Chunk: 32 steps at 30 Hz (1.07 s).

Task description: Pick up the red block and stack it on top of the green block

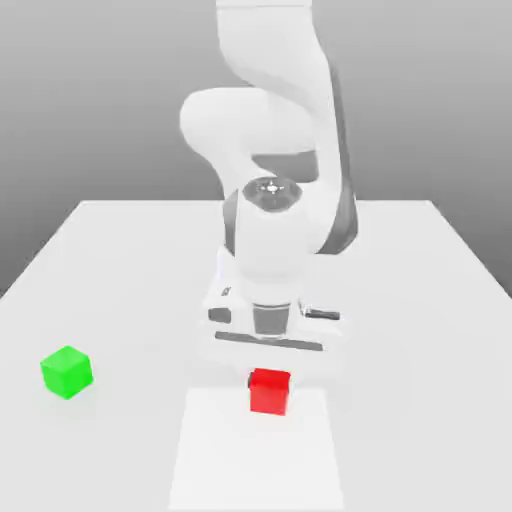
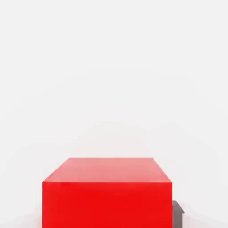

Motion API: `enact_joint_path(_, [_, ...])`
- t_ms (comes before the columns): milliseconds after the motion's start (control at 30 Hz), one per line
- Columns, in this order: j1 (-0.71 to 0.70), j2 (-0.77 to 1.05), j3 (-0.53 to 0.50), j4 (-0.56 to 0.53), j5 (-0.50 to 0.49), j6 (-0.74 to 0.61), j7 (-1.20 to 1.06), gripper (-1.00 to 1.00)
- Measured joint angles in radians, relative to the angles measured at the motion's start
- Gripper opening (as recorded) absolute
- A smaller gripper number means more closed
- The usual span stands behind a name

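Note:
The red block (image 1: 270, 391) rests on the white table (image 1: 420, 300) near its front edge, right under the arm's hand. My gripper (image 1: 269, 366) has come down over it. In the hand view the red block (image 2: 107, 196) looms large and close, and a dark fingertip (image 2: 177, 214) presses flat against one of its sides, so the gripper is shut on the block. The other finger is hidden. The green block (image 1: 67, 371) sits alone on the table, well off toward the exterior view's left of the red block and apart from the arm.
The white arm (image 1: 275, 230) rises from the middle of the table behind the red block. A brighter rectangular patch (image 1: 255, 465) lies on the tabletop at the front, under the red block. The table's front edge is close by.

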Motion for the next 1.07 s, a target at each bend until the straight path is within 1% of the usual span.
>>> enact_joint_path(100, [-0.01, -0.063, 0.014, -0.009, 0.015, -0.054, -0.012, -1.0])
enact_joint_path(300, [-0.005, -0.271, 0.018, -0.037, 0.057, -0.234, -0.041, -1.0])
enact_joint_path(433, [-0.117, -0.29, -0.082, 0.011, 0.037, -0.301, -0.041, -1.0])
enact_joint_path(733, [-0.425, -0.269, -0.368, 0.156, -0.017, -0.42, -0.043, -1.0])
enact_joint_path(833, [-0.452, -0.194, -0.393, 0.175, 0.041, -0.367, -0.089, -1.0])
enact_joint_path(933, [-0.47, -0.09, -0.351, 0.181, 0.145, -0.277, -0.164, -1.0])
enact_joint_path(967, [-0.483, -0.055, -0.33, 0.183, 0.182, -0.246, -0.19, 1.0])
enact_joint_path(1067, [-0.483, -0.055, -0.33, 0.183, 0.182, -0.246, -0.19, 1.0])
